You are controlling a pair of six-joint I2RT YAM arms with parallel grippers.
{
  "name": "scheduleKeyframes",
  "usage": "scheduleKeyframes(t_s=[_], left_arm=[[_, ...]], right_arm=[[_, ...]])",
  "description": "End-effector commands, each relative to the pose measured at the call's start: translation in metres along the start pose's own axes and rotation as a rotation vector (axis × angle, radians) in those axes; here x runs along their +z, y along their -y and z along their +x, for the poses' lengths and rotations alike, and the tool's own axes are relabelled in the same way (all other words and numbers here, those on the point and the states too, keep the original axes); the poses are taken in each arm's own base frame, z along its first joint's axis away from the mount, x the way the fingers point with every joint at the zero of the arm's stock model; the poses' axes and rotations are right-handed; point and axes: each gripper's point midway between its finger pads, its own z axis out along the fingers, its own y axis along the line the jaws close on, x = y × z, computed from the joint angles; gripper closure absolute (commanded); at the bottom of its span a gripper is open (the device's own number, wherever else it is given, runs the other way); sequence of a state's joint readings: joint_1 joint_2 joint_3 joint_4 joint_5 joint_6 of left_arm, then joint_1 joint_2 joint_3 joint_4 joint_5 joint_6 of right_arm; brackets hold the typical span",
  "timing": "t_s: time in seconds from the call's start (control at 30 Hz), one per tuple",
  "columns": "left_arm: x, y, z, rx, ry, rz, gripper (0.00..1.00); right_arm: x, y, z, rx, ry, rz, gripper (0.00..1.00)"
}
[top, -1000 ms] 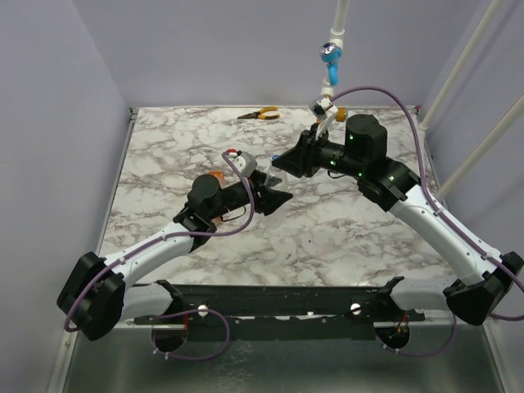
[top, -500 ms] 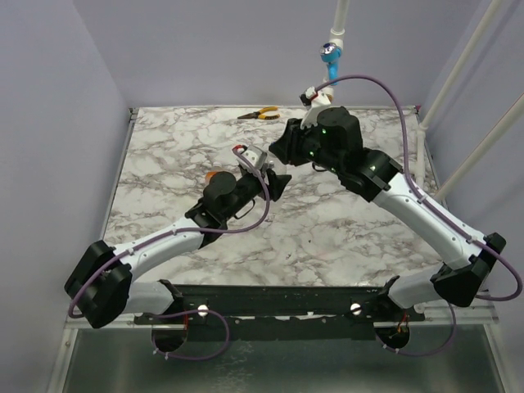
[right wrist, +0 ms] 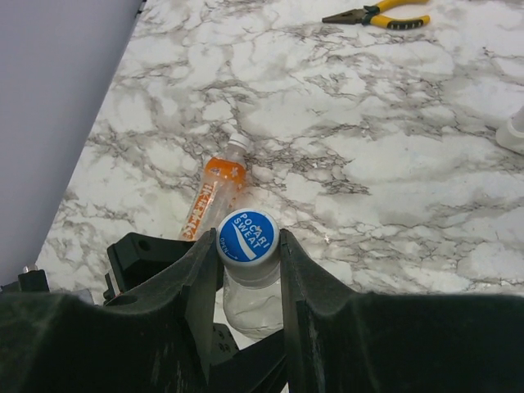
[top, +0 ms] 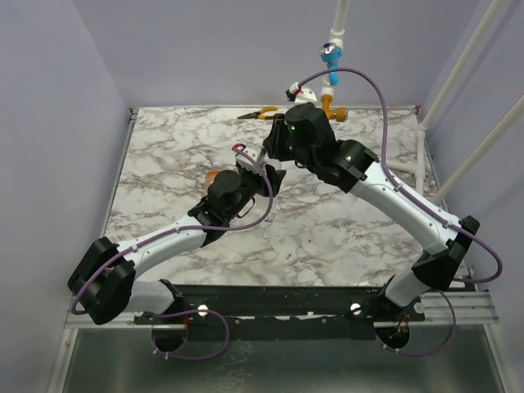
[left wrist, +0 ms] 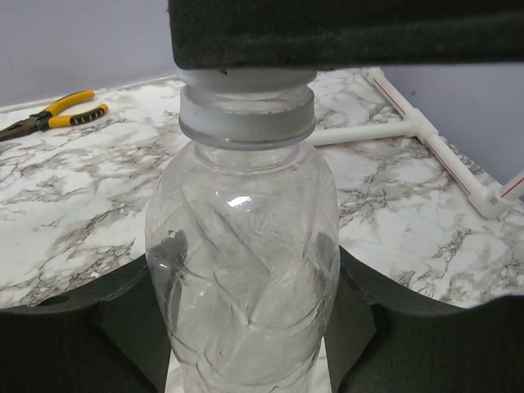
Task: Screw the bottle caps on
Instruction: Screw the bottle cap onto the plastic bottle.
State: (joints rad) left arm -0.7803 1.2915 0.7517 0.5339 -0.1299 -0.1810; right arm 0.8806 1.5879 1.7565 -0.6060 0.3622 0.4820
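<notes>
My left gripper [left wrist: 246, 336] is shut on the body of a clear, empty-looking bottle [left wrist: 246, 246] and holds it upright above the table. A blue cap [right wrist: 248, 235] printed "Pocari Sweat" sits on its neck. My right gripper [right wrist: 247, 247] reaches over from above and is shut on this cap, one finger on each side. In the top view both grippers meet mid-table, the left gripper [top: 264, 178] under the right gripper [top: 275, 157]. A small bottle with an orange label [right wrist: 215, 192] lies on the marble below, its whitish tip pointing away from me.
Yellow-handled pliers [right wrist: 377, 12] lie at the far edge of the table [top: 344, 237]. A blue valve [top: 329, 56] and an orange valve [top: 334, 110] on white pipe stand at the back right. A whitish object [right wrist: 512, 133] is cut off at the right wrist view's edge.
My right arm has swung left and its gripper has moved toward the back with the top of the bottle. My left gripper has moved the bottle slightly toward the back.
</notes>
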Motion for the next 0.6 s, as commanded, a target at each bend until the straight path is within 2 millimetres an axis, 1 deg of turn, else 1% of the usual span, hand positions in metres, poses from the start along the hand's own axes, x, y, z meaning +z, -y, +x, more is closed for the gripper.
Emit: scheduleKeyframes(t_s=[0.0, 0.1, 0.13, 0.27, 0.33, 0.53, 0.57], left_arm=[[-0.004, 0.045, -0.076, 0.028, 0.232, 0.157, 0.73], [-0.007, 0.046, -0.069, 0.028, 0.214, 0.167, 0.73], [-0.008, 0.046, -0.066, 0.025, 0.205, 0.172, 0.73], [-0.016, 0.047, -0.051, 0.002, 0.163, 0.197, 0.74], [-0.020, 0.047, -0.044, -0.006, 0.145, 0.199, 0.75], [-0.030, 0.041, -0.029, -0.035, 0.103, 0.189, 0.75], [-0.033, 0.044, -0.025, -0.037, 0.090, 0.214, 0.74]], right_arm=[[0.015, 0.004, 0.044, -0.009, -0.132, 0.057, 0.67], [0.011, 0.000, 0.038, 0.002, -0.117, 0.032, 0.61], [0.008, -0.002, 0.035, 0.005, -0.111, 0.022, 0.57], [-0.007, -0.012, 0.021, 0.025, -0.083, -0.045, 0.42], [-0.015, -0.016, 0.015, 0.034, -0.077, -0.075, 0.38], [-0.033, -0.021, 0.010, 0.055, -0.060, -0.140, 0.24], [-0.037, -0.022, 0.008, 0.057, -0.053, -0.153, 0.22]])
